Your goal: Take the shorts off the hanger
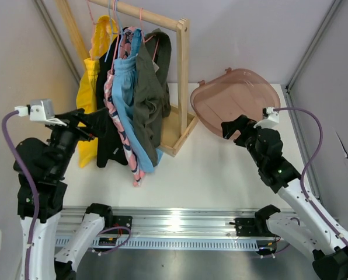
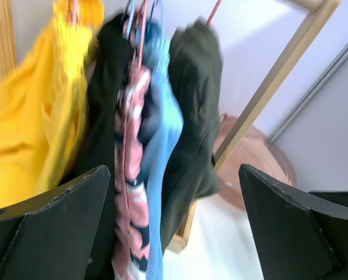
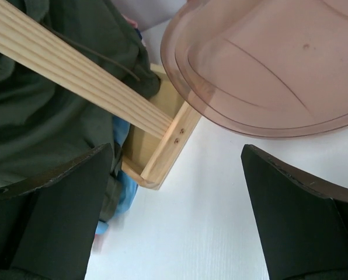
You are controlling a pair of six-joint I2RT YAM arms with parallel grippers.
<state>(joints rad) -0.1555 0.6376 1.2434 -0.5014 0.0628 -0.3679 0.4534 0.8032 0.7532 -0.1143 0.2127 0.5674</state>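
Observation:
Several garments hang on hangers from a wooden rack (image 1: 183,70): yellow (image 1: 89,87), black (image 1: 107,140), pink patterned (image 1: 118,125), blue (image 1: 127,93) and dark green (image 1: 150,96). I cannot tell which are the shorts. My left gripper (image 1: 101,118) is open and empty, level with the upper part of the black garment at the rack's left side. In the left wrist view (image 2: 174,233) the pink (image 2: 130,192), blue (image 2: 159,151) and dark green (image 2: 191,116) garments hang between its jaws, further off. My right gripper (image 1: 231,128) (image 3: 177,221) is open and empty over the table, right of the rack.
A brownish translucent plastic tub (image 1: 235,93) sits at the back right, just behind the right gripper, also in the right wrist view (image 3: 267,64). The rack's wooden base frame (image 1: 177,137) rests on the white table (image 1: 215,169). Grey walls enclose both sides.

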